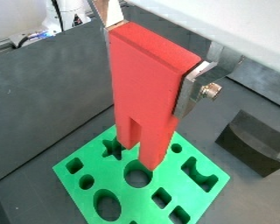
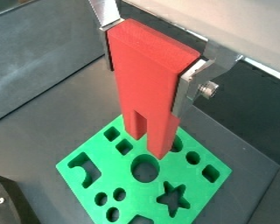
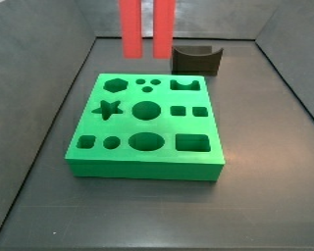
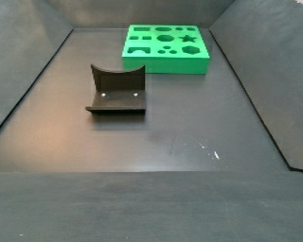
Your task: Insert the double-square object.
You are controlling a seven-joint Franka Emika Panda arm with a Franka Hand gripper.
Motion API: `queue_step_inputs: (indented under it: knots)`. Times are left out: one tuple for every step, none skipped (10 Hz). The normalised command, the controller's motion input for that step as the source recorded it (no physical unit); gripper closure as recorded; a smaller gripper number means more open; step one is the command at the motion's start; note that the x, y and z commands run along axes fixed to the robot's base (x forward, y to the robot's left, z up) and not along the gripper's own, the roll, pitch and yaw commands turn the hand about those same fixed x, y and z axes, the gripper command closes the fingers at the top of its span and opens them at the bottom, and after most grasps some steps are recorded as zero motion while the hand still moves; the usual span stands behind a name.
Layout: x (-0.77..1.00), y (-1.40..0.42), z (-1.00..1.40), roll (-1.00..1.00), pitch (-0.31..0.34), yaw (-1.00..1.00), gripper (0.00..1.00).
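Observation:
The double-square object (image 1: 149, 83) is a tall red block with two prongs pointing down. My gripper (image 1: 150, 57) is shut on its solid upper part, with a silver finger (image 1: 189, 92) on each side; both wrist views show this grip (image 2: 150, 63). The block (image 2: 149, 92) hangs upright above the green board (image 2: 113, 171) with shaped holes, its prongs clear of the surface. In a side view only the two prongs (image 3: 146, 27) show, above the board's (image 3: 146, 167) far end. Another side view shows the board (image 4: 167, 64) but neither block nor gripper.
The dark fixture (image 3: 196, 59) stands on the floor just beyond the board; it also shows in a wrist view (image 1: 254, 140) and a side view (image 4: 116, 90). Dark walls enclose the floor on both sides and behind.

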Motion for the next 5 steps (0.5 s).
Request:
queue_step_inputs:
  knots:
    - [1.0, 0.0, -0.53, 0.0, -0.067, 0.0, 1.0]
    - [1.0, 0.0, -0.51, 0.0, -0.083, 0.0, 1.0]
    - [1.0, 0.0, -0.53, 0.0, -0.077, 0.0, 1.0]
    - [1.0, 0.0, -0.57, 0.0, -0.051, 0.0, 1.0]
    - [1.0, 0.0, -0.57, 0.0, -0.044, 0.0, 1.0]
